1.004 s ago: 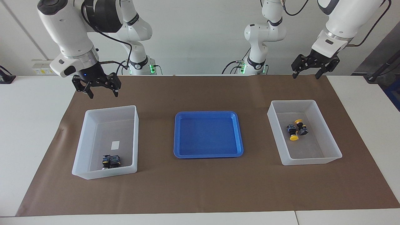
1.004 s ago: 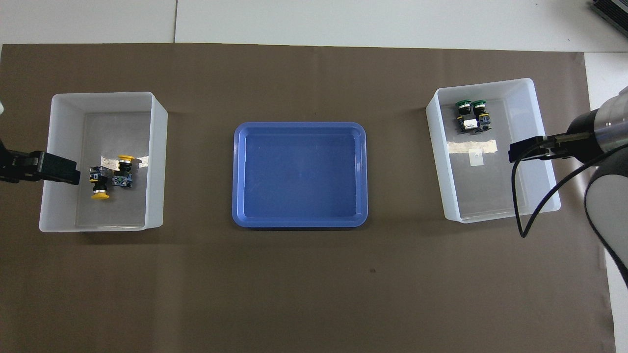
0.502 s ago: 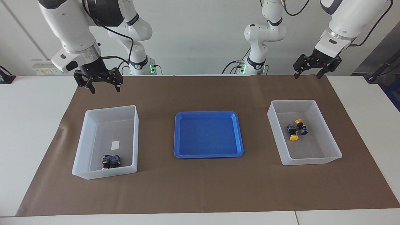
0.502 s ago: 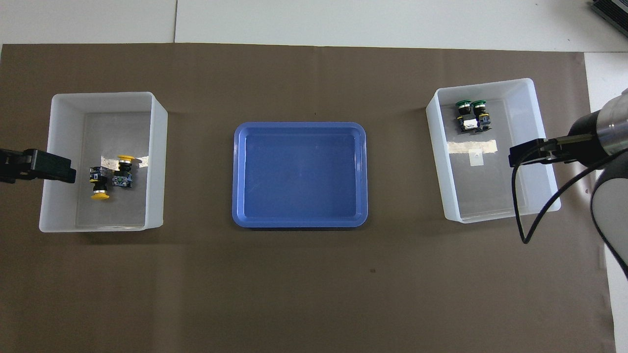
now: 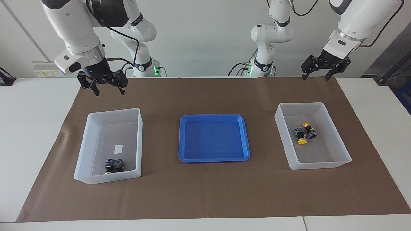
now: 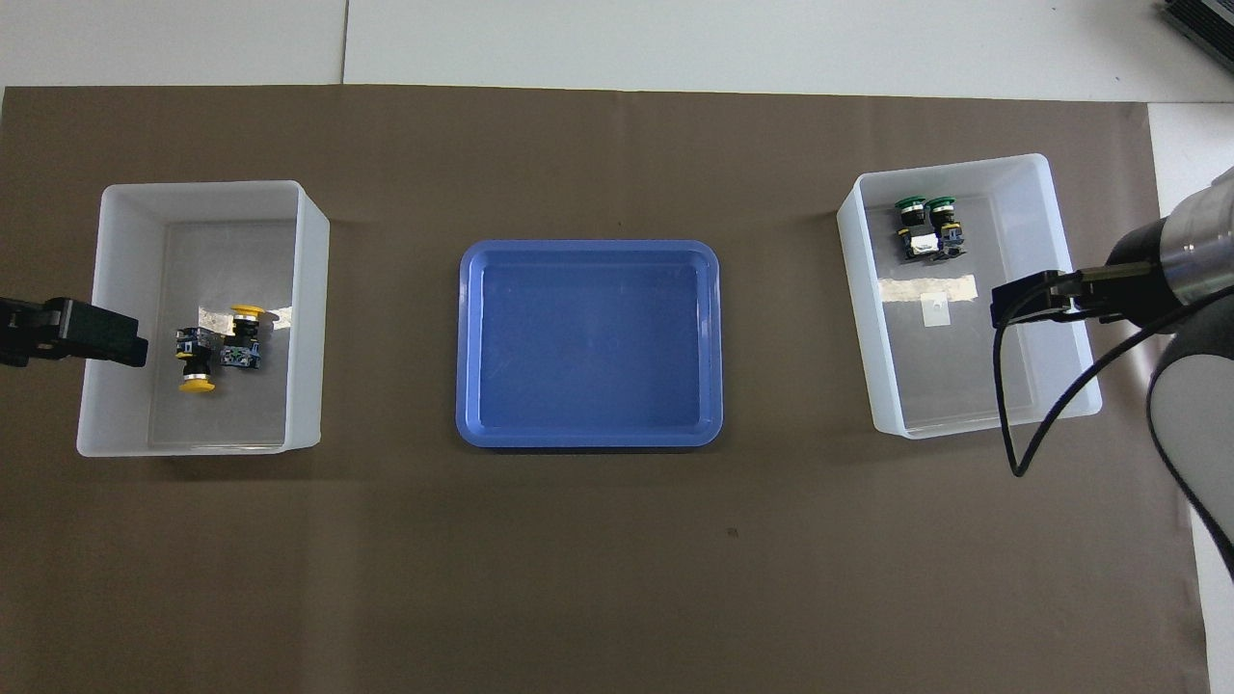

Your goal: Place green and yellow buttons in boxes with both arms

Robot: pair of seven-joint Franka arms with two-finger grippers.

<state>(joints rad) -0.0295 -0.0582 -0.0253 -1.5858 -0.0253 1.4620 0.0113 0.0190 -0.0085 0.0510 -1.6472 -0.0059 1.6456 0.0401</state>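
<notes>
I judge the sorting done, so I would simply lift both arms straight up, well above the walls of the boxes, with nothing held: the left gripper and right gripper both hang with jaws open and empty. Taking the blue tray as landmark, it holds nothing. The box toward the left arm's end holds both yellow buttons, and the box toward the right arm's end holds both green buttons.
</notes>
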